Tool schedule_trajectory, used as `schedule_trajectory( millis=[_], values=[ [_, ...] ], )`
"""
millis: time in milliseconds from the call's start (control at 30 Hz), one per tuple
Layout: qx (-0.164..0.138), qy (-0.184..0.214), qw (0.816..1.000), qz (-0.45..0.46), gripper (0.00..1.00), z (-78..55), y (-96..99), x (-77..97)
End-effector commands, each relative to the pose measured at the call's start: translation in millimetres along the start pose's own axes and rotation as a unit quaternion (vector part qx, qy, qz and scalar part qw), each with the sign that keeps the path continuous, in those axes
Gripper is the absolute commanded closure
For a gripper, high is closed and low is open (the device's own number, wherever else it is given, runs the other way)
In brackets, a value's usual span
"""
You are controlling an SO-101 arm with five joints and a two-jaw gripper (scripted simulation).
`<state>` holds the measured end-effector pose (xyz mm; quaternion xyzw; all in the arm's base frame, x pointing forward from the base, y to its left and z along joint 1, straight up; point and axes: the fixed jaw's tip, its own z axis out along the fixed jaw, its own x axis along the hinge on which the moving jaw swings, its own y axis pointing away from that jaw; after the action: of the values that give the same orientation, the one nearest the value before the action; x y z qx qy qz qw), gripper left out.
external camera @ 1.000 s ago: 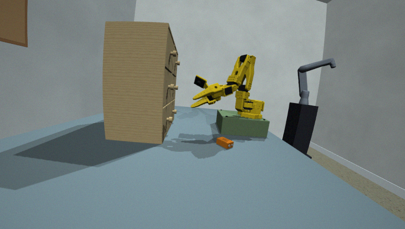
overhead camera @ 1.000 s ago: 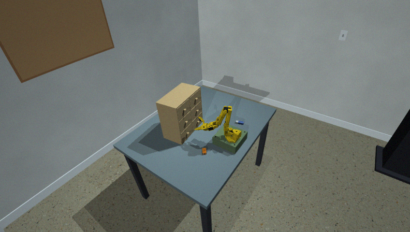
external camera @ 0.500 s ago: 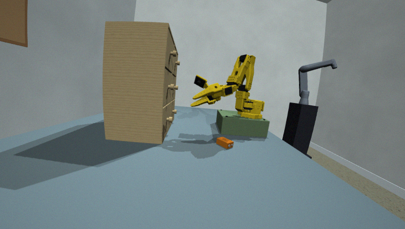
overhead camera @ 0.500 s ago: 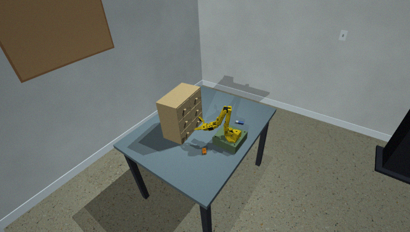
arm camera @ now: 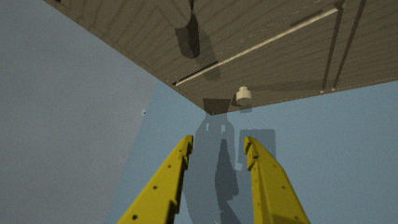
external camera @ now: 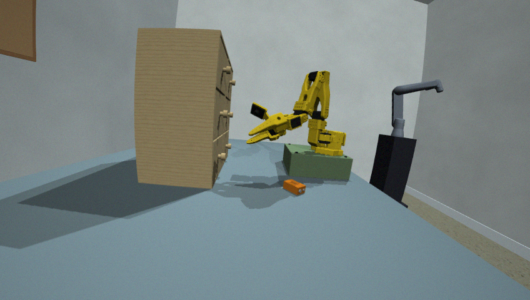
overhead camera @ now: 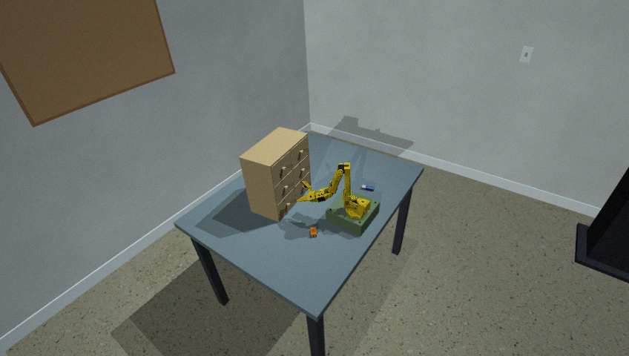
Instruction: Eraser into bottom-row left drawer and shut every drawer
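Gripper (external camera: 253, 135) hangs low in front of the chest (external camera: 174, 107), jaws narrowed to a small gap with nothing between them; the wrist view shows only table top in the gap. Fingertips point at the bottom row, and the small knob (arm camera: 243, 94) of a bottom drawer sits just ahead, slightly off the centre line between the jaws. All six drawers appear shut.

Eraser (overhead camera: 367, 188), blue and white, lies on the table (overhead camera: 282, 273) on the far side of the arm's green base (overhead camera: 340, 220), well apart from the chest and untouched.

Step in hand, as I judge it: approach to the handle of the bottom left drawer, before any pick. The next move calls for centring the jaws on that knob, advancing until it sits between them, closing, then a straight pull, kept short since the drawers can come right out.

Orange block (external camera: 294, 186) lies on the table near the base, in front of the chest; it must stay there, and looks close enough to the drawer's path to watch. Nothing else stands between gripper and knob.
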<state>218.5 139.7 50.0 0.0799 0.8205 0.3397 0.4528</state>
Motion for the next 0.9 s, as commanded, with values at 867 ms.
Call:
schedule_trajectory(
  millis=[867],
  values=[
    [0.011,-0.019,1.000,0.013,0.79,35.7,-23.0,6.6]
  ],
)
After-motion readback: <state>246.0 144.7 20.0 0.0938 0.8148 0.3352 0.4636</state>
